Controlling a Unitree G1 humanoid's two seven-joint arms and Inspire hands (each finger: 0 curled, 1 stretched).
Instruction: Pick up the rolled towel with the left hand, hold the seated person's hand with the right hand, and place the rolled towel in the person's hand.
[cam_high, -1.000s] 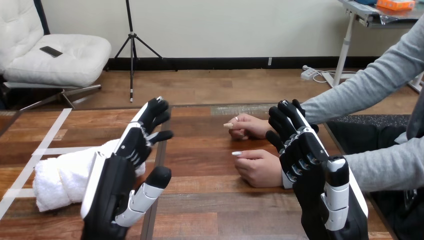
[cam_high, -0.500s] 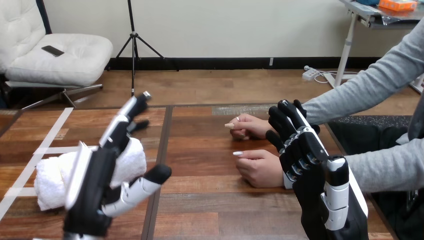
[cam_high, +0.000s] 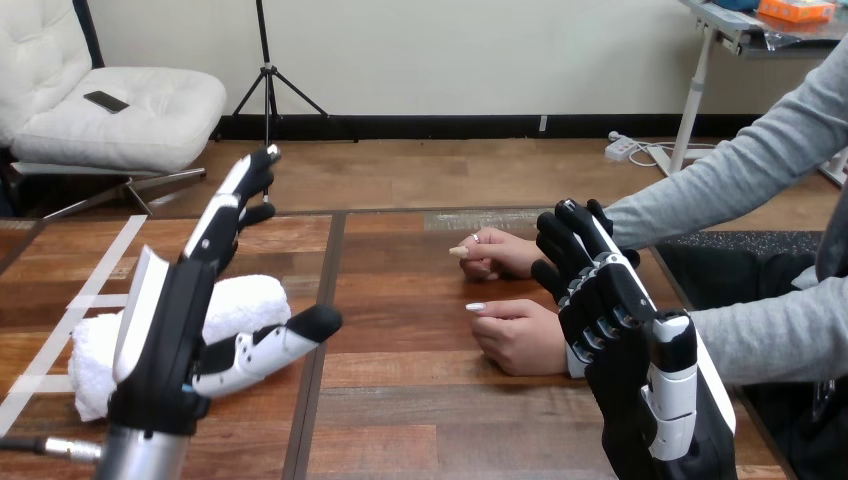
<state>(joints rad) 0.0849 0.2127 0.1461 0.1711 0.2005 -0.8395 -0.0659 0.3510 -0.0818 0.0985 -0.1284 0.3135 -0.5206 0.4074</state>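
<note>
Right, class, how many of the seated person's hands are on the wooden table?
2. The farther person's hand rests right of centre; the nearer person's hand lies beside the robot's black-and-white right hand.

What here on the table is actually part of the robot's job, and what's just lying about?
Part of the job: rolled towel; left hand, open by it; right hand, open beside the person's nearer hand; possibly the person's farther hand.
Just there: white tape strips on the table.
</note>
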